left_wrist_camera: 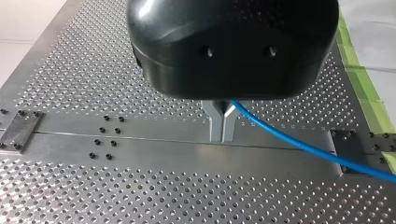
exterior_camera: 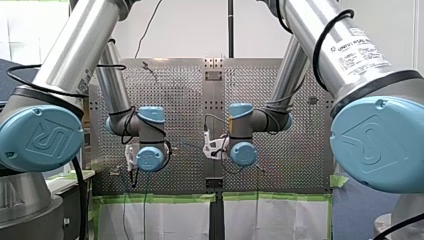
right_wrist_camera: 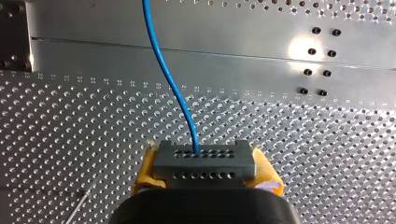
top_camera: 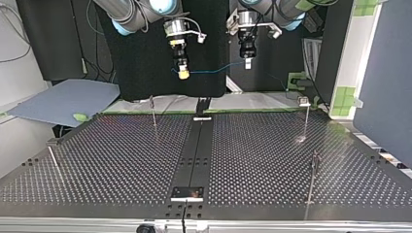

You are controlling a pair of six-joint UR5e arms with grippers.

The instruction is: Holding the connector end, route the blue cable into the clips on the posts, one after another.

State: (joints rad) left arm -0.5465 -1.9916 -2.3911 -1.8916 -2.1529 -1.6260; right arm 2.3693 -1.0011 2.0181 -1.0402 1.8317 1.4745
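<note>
Right end effector (right_wrist_camera: 206,170) held connector (right_wrist_camera: 204,156) clamped between yellow pads (right_wrist_camera: 144,170); left end effector (left_wrist_camera: 222,123) metal fingers (left_wrist_camera: 215,122) were pressed together on blue cable (left_wrist_camera: 299,142), above tabletop (left_wrist_camera: 140,186).

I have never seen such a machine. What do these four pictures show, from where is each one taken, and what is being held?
These are two robot arms over a metal table full of small holes. One picture looks from behind the arms, one faces them from across the table, and two come from cameras on the wrists. Thin posts stand on the table; the blue cable is in none of them yet. My right gripper, with yellow pads, holds a dark connector at the end of that cable. My left gripper, with metal fingers, is shut on the same cable further along.
</note>
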